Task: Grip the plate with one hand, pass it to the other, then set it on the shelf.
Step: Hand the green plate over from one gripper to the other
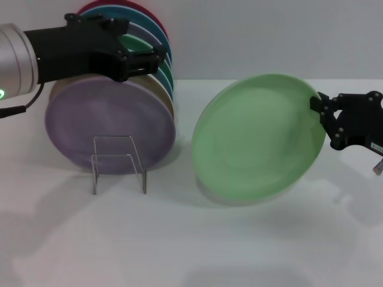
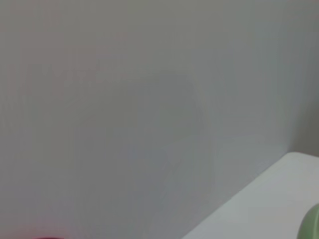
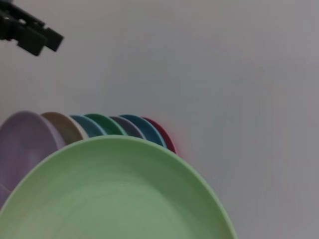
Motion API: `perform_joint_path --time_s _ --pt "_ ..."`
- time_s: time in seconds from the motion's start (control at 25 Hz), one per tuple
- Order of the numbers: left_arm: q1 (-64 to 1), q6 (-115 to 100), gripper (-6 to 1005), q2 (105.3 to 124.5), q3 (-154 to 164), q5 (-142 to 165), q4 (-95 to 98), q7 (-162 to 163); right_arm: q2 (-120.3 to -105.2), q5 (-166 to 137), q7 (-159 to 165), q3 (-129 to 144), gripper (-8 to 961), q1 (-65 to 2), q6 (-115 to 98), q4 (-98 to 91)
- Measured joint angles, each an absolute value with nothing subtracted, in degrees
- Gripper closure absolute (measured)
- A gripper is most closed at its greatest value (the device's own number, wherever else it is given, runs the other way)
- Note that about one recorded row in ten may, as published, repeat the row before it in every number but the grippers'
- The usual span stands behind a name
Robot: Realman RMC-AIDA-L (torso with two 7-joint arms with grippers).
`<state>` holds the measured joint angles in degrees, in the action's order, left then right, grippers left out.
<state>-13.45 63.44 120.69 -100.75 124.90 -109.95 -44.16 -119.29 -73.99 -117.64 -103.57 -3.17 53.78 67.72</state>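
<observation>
The pale mint-green plate stands tilted on edge right of centre, its lower rim just above or on the white table; I cannot tell which. My right gripper is shut on its upper right rim. The plate fills the bottom of the right wrist view, and a sliver shows in the left wrist view. My left gripper hangs empty at upper left, above the stacked plates; it also shows in the right wrist view. The wire shelf stands empty on the table at left.
A row of upright plates stands behind the shelf: a lilac-purple one in front, then beige, teal, darker green, blue and red. They show in the right wrist view too. A white wall lies behind the white table.
</observation>
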Motion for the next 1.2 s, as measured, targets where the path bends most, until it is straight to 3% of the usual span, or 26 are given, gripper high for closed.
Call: perform_joint_path --time_s 0.56,1.2 --pt "-13.4 61.7 233 118.92 -95.3 124.4 -106.0 -46.7 -119.41 -64.3 -134.9 -101.4 928 -9.0 57.6 57.2" --pt "-13.8 59.2 233 118.38 -89.0 126.5 -104.7 -47.2 -119.54 -63.4 -133.7 -101.1 912 -13.7 56.5 54.4"
